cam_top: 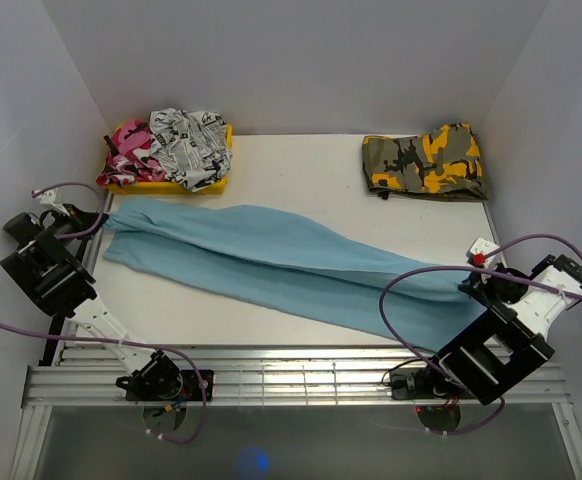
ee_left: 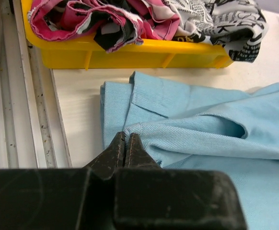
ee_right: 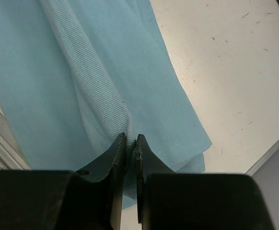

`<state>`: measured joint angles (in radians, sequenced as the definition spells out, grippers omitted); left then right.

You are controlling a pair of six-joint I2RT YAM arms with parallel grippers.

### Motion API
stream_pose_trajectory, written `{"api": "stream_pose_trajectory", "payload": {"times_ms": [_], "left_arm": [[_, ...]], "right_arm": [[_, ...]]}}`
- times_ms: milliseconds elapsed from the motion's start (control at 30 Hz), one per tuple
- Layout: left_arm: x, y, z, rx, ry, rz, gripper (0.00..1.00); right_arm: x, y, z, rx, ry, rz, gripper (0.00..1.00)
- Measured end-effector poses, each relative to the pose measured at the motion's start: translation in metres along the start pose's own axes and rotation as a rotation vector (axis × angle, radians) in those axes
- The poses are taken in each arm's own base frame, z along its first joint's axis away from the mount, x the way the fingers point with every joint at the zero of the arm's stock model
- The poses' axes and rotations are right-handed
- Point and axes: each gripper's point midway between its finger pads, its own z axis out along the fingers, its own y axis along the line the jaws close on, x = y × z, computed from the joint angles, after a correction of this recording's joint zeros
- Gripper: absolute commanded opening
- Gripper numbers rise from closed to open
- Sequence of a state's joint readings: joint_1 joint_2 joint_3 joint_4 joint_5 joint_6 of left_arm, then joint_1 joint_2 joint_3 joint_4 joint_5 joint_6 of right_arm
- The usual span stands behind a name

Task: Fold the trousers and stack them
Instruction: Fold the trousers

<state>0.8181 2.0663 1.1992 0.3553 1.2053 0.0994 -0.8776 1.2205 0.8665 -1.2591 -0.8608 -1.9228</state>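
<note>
Lit brightly and evenly from overhead, with only soft, faint shadows. Sharp on the trousers weave just ahead of the left gripper and the right gripper; blurred and dark close behind their tips. Small blue glint near the bottom, top view.

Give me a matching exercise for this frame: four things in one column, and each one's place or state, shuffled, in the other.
Things:
1. trousers
2. tray
3. camo garment
4. left gripper

Places or states:
A. far right corner of the table
B. far left corner, holding crumpled clothes
C. stretched across the middle of the table
D. jaws shut on cloth at the left edge

Pairs: 1-C, 2-B, 3-A, 4-D
</note>
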Motion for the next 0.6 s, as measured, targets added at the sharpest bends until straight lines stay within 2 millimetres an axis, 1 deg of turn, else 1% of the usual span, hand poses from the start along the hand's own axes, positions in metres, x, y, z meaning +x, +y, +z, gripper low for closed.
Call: {"api": "stream_pose_trajectory", "payload": {"times_ms": [100, 233, 300, 367, 433, 500, 533, 600], "left_arm": [[0.001, -0.003, -0.004, -0.011, 0.019, 0.026, 0.0], [-0.003, -0.009, -0.011, -0.003, 0.028, 0.047, 0.0], [-0.005, -0.01, -0.014, 0.012, 0.039, 0.06, 0.0], [-0.008, -0.01, -0.018, 0.029, 0.056, 0.072, 0.0], [-0.01, -0.01, -0.021, 0.041, 0.072, 0.105, 0.0], [-0.008, -0.01, -0.025, 0.058, 0.091, 0.18, 0.0], [-0.006, -0.011, -0.026, 0.068, 0.103, 0.227, 0.0], [0.006, -0.013, -0.03, 0.082, 0.146, 0.313, 0.0]], "right_arm": [[-0.008, 0.001, -0.007, 0.009, 0.007, -0.03, 0.08], [-0.024, -0.021, -0.024, 0.056, 0.022, -0.104, 0.08], [-0.023, -0.025, -0.028, 0.069, 0.039, -0.116, 0.08], [-0.011, -0.015, -0.027, 0.055, 0.062, -0.076, 0.08], [0.007, 0.005, -0.023, 0.028, 0.087, 0.007, 0.08], [0.029, 0.028, -0.019, 0.002, 0.115, 0.106, 0.08], [0.038, 0.039, -0.017, -0.014, 0.13, 0.154, 0.08], [0.055, 0.059, -0.014, -0.047, 0.156, 0.231, 0.08]]}}
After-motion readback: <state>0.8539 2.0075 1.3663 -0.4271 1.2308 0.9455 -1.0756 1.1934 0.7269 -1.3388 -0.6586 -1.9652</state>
